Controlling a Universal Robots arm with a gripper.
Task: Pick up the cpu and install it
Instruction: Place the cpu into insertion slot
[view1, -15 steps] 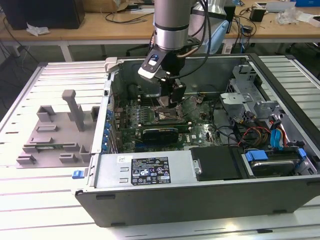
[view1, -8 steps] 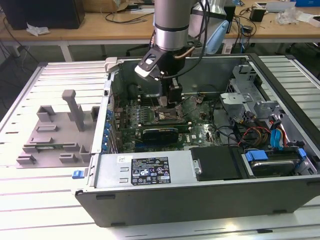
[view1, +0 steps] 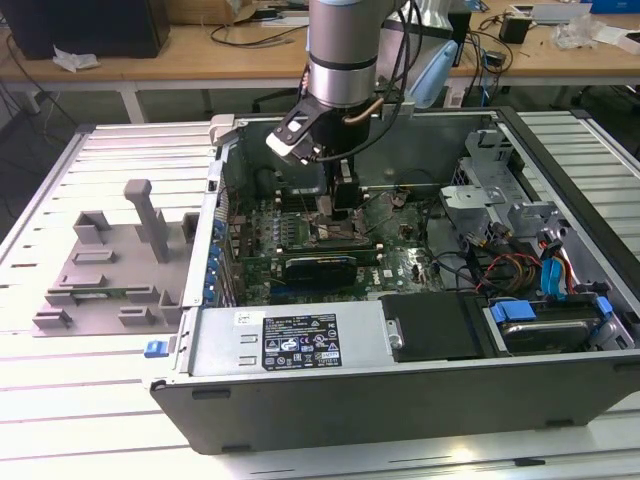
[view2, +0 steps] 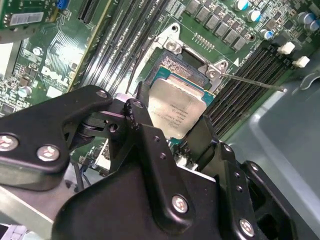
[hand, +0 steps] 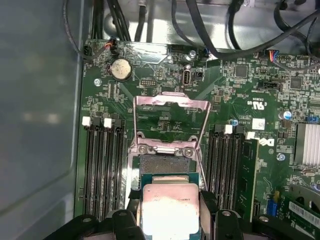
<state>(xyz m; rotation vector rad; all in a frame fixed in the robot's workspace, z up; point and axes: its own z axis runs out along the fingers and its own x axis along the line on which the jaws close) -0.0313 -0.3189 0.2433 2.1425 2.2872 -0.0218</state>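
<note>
The cpu (hand: 170, 212), a flat square chip with a shiny silver top, sits between the black fingers (hand: 207, 200) of my gripper (hand: 170, 200), which is shut on its two opposite edges. In the second wrist view the cpu (view2: 175, 112) hangs partly over the open socket (view2: 182, 67), whose bare contact field (hand: 162, 166) still shows beyond the chip's edge. Whether the chip touches the socket I cannot tell. In the exterior view my gripper (view1: 340, 208) reaches down into the open computer case, over the middle of the motherboard (view1: 400, 262).
The socket's metal load plate (hand: 171, 102) stands flipped open, and its thin lever (view2: 252, 81) sticks out sideways. Memory slots (hand: 100, 165) flank the socket. An expansion card (view1: 318, 268), cables (view1: 520, 262) and a drive cage (view1: 495, 190) crowd the case. A grey fixture (view1: 115, 265) lies on the table.
</note>
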